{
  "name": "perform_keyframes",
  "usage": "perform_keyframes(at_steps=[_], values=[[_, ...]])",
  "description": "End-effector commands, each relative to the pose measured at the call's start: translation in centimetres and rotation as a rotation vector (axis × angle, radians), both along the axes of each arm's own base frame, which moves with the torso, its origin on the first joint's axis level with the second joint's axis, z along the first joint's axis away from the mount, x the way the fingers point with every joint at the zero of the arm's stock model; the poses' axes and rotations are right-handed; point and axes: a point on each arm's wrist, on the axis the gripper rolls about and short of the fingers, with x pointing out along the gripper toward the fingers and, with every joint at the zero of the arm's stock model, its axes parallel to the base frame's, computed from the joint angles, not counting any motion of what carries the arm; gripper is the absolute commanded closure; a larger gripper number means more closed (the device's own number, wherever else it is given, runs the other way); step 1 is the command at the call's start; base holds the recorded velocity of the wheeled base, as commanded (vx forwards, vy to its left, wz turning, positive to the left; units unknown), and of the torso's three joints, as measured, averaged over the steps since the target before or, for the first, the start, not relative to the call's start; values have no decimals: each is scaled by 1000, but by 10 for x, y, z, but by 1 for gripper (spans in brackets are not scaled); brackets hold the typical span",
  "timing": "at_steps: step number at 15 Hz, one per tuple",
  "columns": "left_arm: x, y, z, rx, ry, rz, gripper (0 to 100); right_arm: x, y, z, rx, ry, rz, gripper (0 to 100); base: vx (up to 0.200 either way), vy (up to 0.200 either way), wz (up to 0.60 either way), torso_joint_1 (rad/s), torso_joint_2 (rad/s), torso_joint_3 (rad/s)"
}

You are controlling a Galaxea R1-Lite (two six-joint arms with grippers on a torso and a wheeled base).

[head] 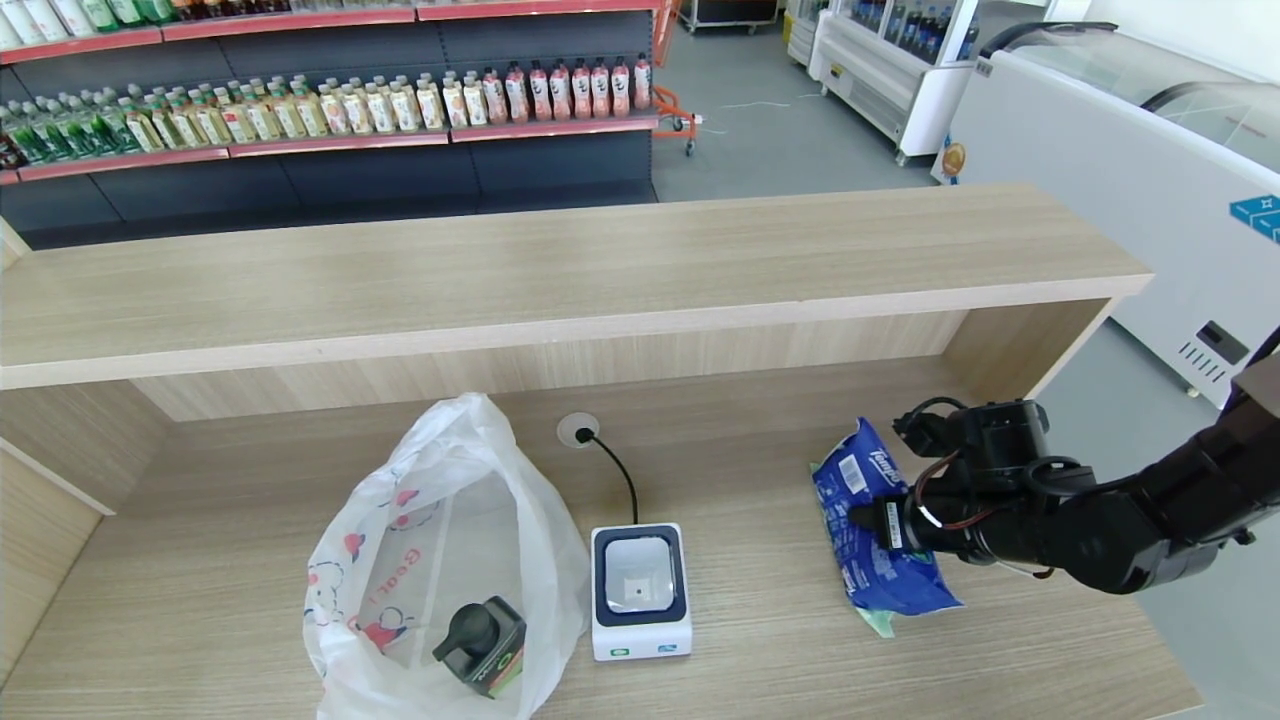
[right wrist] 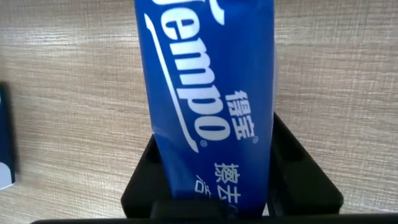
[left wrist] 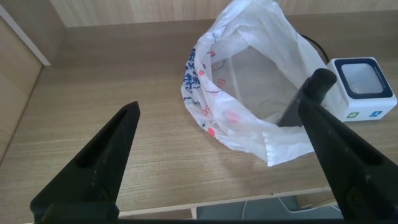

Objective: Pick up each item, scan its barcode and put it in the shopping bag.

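A blue tissue pack lies on the right side of the wooden counter, with its far end tipped up. My right gripper is shut on the pack's middle, coming in from the right. In the right wrist view the blue pack runs between the two black fingers. The white shopping bag stands open at the left, with a black boxed item inside. My left gripper hangs open above the counter beside the bag, holding nothing.
A white barcode scanner sits between the bag and the pack, and its black cable runs back to a grommet. A raised wooden ledge overhangs the back. The counter edge is close on the right.
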Motion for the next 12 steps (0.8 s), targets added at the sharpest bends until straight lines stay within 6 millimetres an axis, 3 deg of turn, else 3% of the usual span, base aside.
perform_keyframes(at_steps=[1,4,8,12], values=[[0,0,0,-1,0,-1,0,-1,0,-1,-3,10,-3,100,0,0,0,0,0,0],[0,0,0,-1,0,1,0,-1,0,3,-19,2,-28,100,0,0,0,0,0,0],[0,0,0,-1,0,1,0,-14,4,34,-2,-37,-9,100,0,0,0,0,0,0],[0,0,0,-1,0,1,0,-23,8,51,14,-71,-1,100,0,0,0,0,0,0]])
